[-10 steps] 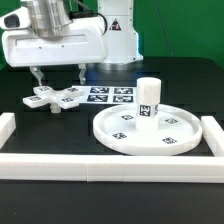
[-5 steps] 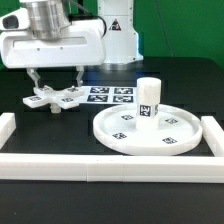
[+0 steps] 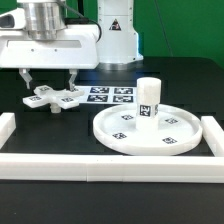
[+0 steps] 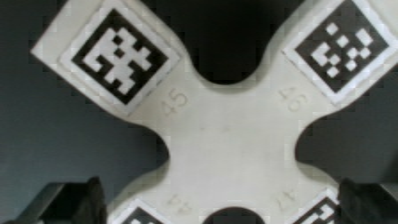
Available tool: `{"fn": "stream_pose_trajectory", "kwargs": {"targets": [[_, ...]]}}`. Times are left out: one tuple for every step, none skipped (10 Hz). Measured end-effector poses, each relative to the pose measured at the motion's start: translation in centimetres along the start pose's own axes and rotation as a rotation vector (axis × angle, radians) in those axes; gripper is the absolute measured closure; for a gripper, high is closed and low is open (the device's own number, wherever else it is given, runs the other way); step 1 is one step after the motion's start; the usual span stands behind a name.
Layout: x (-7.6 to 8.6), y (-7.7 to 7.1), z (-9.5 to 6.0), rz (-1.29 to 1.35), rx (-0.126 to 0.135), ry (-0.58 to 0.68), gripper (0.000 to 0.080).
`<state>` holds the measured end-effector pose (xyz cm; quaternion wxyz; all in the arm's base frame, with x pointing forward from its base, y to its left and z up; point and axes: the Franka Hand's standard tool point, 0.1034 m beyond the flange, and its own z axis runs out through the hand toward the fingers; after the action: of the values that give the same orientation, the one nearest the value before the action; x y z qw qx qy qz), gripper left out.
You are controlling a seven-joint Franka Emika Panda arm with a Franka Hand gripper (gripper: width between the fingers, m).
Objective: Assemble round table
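The white cross-shaped base (image 3: 55,97) stands on a short stem on the black table at the exterior view's left, tags facing up. My gripper (image 3: 48,82) is open and hangs just above it, one finger on each side, not touching. In the wrist view the base (image 4: 222,110) fills the picture, with my dark fingertips (image 4: 68,200) at either side of it. The large round rimmed disc (image 3: 170,135) lies at the exterior view's right. The short cylindrical leg (image 3: 149,98) stands upright near the disc's middle.
The marker board (image 3: 112,95) lies flat between the base and the disc. White border rails run along the front (image 3: 100,166), the exterior view's left (image 3: 5,127) and right (image 3: 213,133). The robot's base stands behind (image 3: 117,35).
My gripper has moved toward the exterior view's left and a little lower over the cross base. The parts have not moved.
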<state>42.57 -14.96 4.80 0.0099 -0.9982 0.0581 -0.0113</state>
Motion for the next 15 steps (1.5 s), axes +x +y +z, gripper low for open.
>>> {"fn": "stream_pose_trajectory", "kwargs": {"targets": [[-0.1,0.2,0.2,-0.006,-0.001,-0.004,0.0150],[-0.2,0.2,0.3,-0.005,-0.001,-0.007,0.0150],[-0.2,0.2,0.3,-0.006,-0.001,-0.008,0.0150],[-0.2,-0.1,0.4,-0.010,0.000,-0.009,0.0150],[-0.3,-0.3,0.6,-0.015,0.001,-0.012,0.0150],[-0.3,-0.4,0.7,-0.016,0.001,-0.015,0.0150],[-0.4,-0.4,0.8,-0.018,0.001,-0.018,0.0150],[-0.6,-0.4,1.0,-0.018,0.001,-0.022,0.0150],[-0.7,-0.3,1.2,-0.017,0.000,-0.026,0.0150],[-0.8,-0.3,1.4,-0.016,0.000,-0.030,0.0150],[-0.9,-0.3,1.5,-0.016,-0.001,-0.033,0.0150],[-0.9,-0.3,1.5,-0.017,-0.001,-0.034,0.0150],[-1.0,-0.3,1.6,-0.017,-0.001,-0.036,0.0150],[-1.1,-0.4,1.8,-0.018,0.000,-0.039,0.0150],[-1.2,-0.4,1.9,-0.019,-0.001,-0.044,0.0150]]}}
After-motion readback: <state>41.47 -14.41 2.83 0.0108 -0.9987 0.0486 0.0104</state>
